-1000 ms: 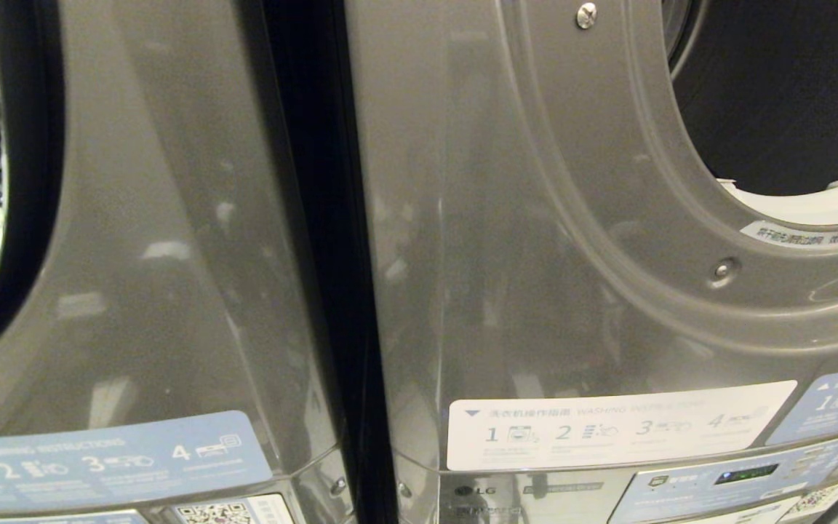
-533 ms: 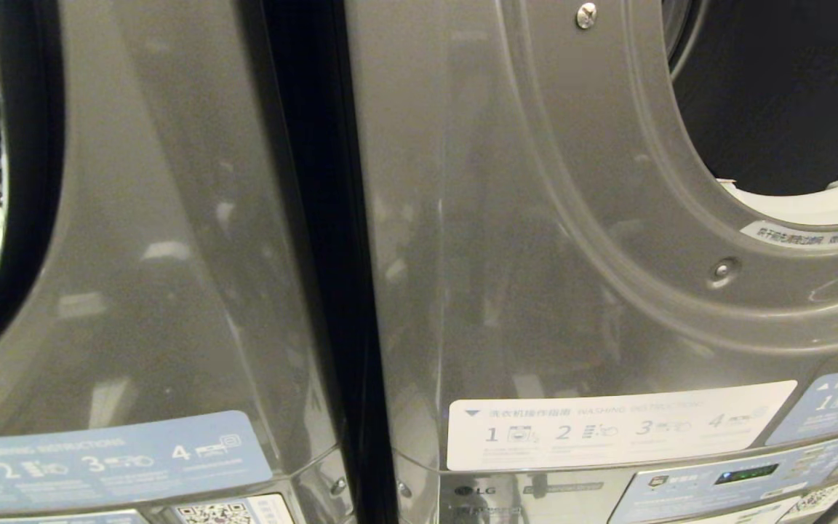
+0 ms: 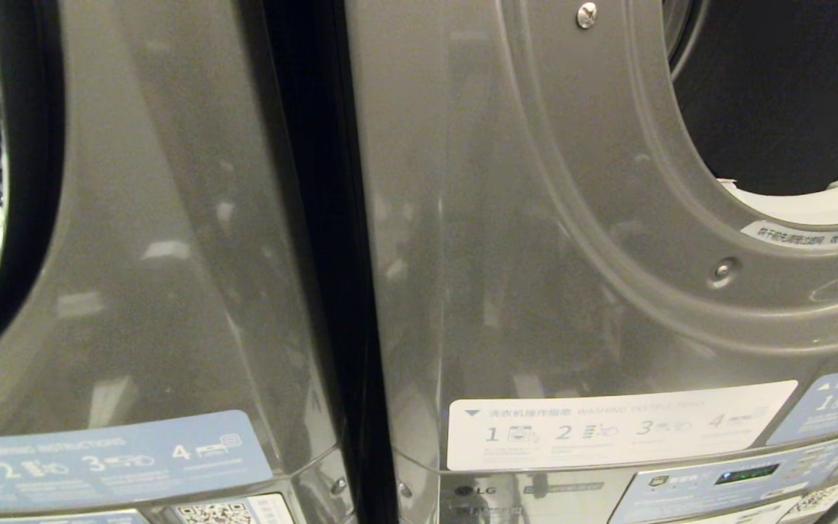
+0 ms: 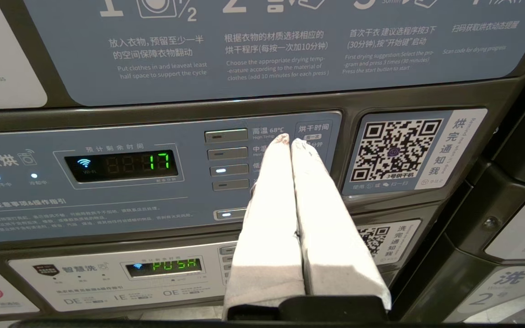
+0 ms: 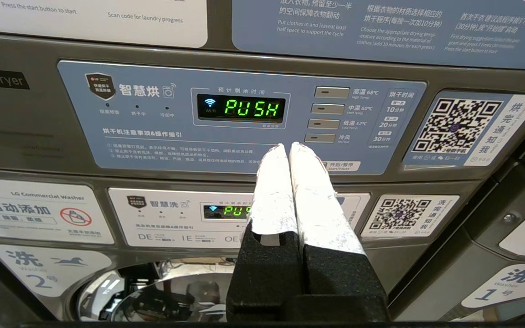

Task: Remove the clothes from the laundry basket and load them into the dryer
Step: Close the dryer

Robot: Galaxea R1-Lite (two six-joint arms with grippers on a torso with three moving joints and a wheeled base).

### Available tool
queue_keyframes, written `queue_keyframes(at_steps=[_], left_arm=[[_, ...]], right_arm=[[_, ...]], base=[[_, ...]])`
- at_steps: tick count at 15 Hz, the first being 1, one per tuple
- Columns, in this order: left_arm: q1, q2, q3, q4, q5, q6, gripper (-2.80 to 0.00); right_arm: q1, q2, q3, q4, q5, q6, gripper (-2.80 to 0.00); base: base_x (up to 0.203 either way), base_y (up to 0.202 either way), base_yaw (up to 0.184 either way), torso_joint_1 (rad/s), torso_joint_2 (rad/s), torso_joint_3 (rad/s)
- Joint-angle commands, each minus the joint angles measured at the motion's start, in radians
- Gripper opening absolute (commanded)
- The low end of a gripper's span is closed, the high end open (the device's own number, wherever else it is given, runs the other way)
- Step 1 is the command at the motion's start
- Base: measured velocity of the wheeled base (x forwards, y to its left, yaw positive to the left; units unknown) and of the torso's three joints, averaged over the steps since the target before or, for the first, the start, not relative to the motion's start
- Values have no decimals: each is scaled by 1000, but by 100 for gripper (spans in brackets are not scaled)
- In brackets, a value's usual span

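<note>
Both end effectors, left (image 4: 288, 141) and right (image 5: 287, 146), hang pinched shut and empty before the control panels (image 5: 239, 118), seemingly parked, while the dryer (image 3: 535, 218) gapes open at upper right, ready for loading, with clothes and basket out of sight.

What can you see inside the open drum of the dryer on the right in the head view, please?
Inside the dryer opening, only the dark, bare drum wall and a pale vented panel at its lower lip show. No clothes are visible; most of the drum lies beyond the frame.
</note>
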Motion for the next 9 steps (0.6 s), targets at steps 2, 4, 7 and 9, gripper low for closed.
queue_keyframes(at_steps=[2, 4, 7, 9], left_arm=[[0, 0, 0, 1, 0, 0, -280], [0, 0, 0, 1, 0, 0, -280], [0, 0, 0, -1, 0, -8, -280], [0, 0, 0, -1, 0, -11, -280]], right_arm=[[0, 1, 0, 0, 1, -1, -280], [0, 1, 0, 0, 1, -2, -280], [0, 1, 0, 0, 2, -1, -280], [0, 1, 0, 0, 1, -4, -280]], base=[[0, 0, 0, 0, 0, 0], [4, -84, 8, 0, 1, 0], [0, -187, 2, 3, 3, 1], [0, -195, 3, 3, -1, 1]])
